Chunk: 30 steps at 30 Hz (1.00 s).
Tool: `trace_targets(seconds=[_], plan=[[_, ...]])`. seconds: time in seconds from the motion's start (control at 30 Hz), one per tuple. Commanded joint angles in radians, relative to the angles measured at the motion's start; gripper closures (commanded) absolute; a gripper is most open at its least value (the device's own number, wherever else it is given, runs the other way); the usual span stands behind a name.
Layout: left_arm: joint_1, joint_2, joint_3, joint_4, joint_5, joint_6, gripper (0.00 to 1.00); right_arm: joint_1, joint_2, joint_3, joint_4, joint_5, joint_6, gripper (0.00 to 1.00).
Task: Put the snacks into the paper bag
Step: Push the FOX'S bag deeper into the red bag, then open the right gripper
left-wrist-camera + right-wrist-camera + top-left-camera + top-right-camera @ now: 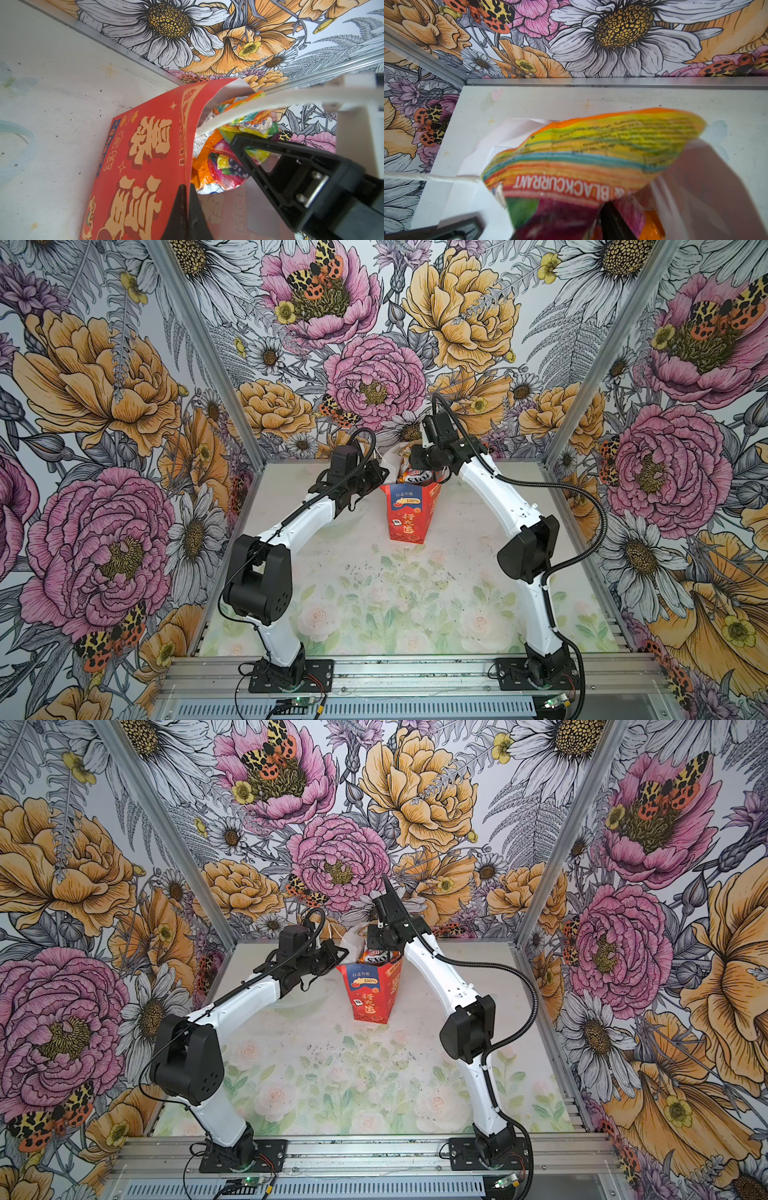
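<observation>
The red paper bag (pixel 409 510) (pixel 370 994) stands upright at the back middle of the table. My left gripper (pixel 187 187) (pixel 380 475) is shut on the bag's left wall (pixel 145 155) at the rim, holding the mouth wide. Snacks fill the bag: an orange FOX'S packet (pixel 411 477) (pixel 202 172) and a yellow-green multicoloured packet (pixel 249 122) (pixel 602 149) on top. My right gripper (pixel 413 462) (pixel 372 940) hangs over the mouth with its jaws parted round the multicoloured packet. One finger (pixel 612 220) shows well off the middle. The other is hidden behind the packet.
The bag's white cord handle (pixel 270 101) stretches across the mouth. An aluminium rail (pixel 612 82) and the floral back wall stand just behind the bag. Floral side walls close in both sides. A pale flowered table top (pixel 395 593) spreads toward the arm bases.
</observation>
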Motion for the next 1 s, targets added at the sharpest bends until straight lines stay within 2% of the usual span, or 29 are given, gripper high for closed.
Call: trace_targets(seconds=[0.0, 0.1, 0.17, 0.3, 0.57, 0.77, 0.87, 0.93, 0.97], plan=[[0.003, -0.034, -0.005, -0.002, -0.014, 0.002, 1.00, 0.005, -0.072, -0.008, 0.008, -0.011, -0.014, 0.71], [0.003, -0.034, -0.005, -0.001, -0.014, 0.002, 1.00, 0.006, -0.085, -0.017, 0.006, -0.012, -0.020, 0.81], [0.002, -0.032, -0.004, -0.002, -0.012, 0.003, 1.00, 0.006, -0.092, -0.021, 0.006, -0.020, -0.020, 0.82], [0.001, -0.035, -0.007, -0.001, -0.013, 0.004, 1.00, 0.006, -0.110, -0.025, 0.005, -0.043, -0.017, 0.74], [0.001, -0.034, -0.009, 0.002, -0.012, 0.002, 1.00, 0.012, -0.158, -0.034, 0.006, -0.061, -0.014, 0.78], [0.001, -0.035, -0.014, 0.005, -0.011, 0.002, 1.00, 0.016, -0.179, -0.037, 0.006, -0.052, -0.014, 0.76], [0.002, -0.035, -0.016, 0.008, -0.007, 0.002, 0.98, 0.017, -0.180, -0.037, 0.004, -0.050, -0.016, 0.75], [0.001, -0.037, -0.013, 0.011, -0.008, 0.001, 0.89, 0.017, -0.178, -0.037, 0.007, -0.050, -0.016, 0.73], [0.001, -0.037, -0.013, 0.010, -0.008, 0.001, 0.88, 0.017, -0.177, -0.036, 0.006, -0.047, -0.017, 0.73]])
